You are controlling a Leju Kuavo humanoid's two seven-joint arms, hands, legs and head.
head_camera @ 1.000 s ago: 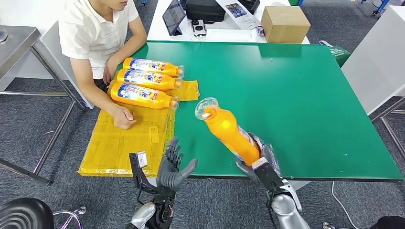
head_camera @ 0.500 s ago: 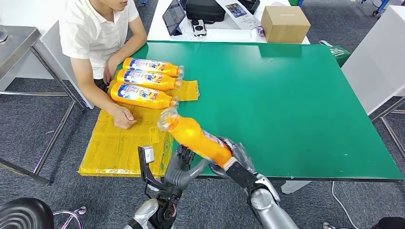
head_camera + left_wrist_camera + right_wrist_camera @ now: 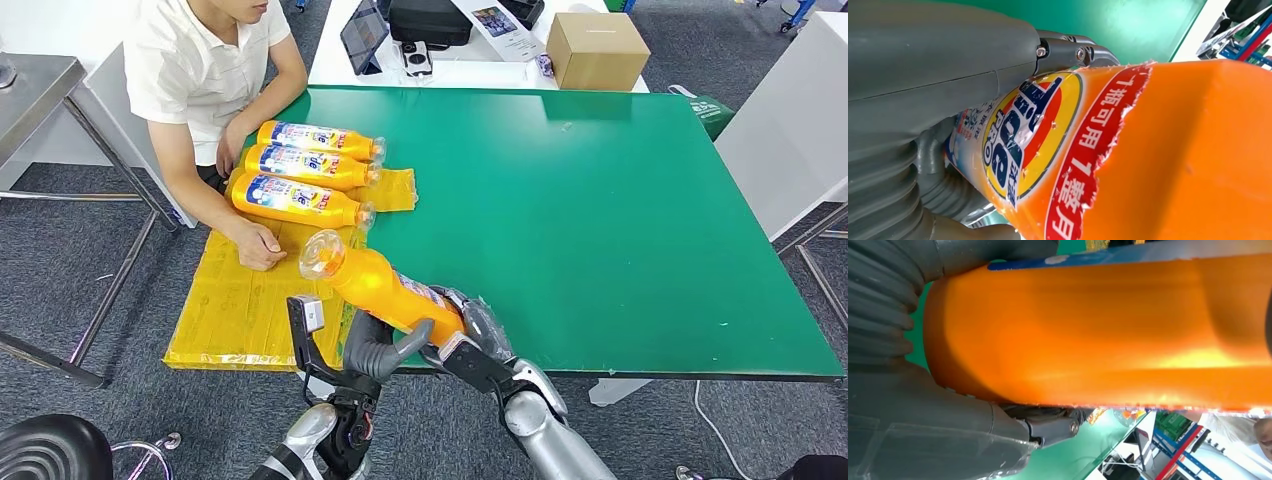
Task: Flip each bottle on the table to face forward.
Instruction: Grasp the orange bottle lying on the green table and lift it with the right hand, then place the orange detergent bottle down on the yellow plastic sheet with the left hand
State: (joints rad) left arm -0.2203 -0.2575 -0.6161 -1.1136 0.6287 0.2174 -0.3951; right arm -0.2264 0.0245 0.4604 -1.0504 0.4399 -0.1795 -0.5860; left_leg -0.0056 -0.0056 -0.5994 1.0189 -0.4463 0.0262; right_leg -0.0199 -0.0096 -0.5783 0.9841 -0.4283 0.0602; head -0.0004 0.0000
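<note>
The green table [image 3: 620, 220] lay ahead. Within the last second, the orange bottle [image 3: 390, 291], gripped by the right robot hand [image 3: 478, 338], had been swung leftward to the left robot hand [image 3: 378, 350], whose fingers now cradled it, suggesting a handover.

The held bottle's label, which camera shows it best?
The left wrist view: the label on the held bottle shows large mid-frame, its print and torn edge clear. The head view shows a sliver of label above the right hand. The right wrist view shows mostly plain orange, with a thin label strip.
</note>
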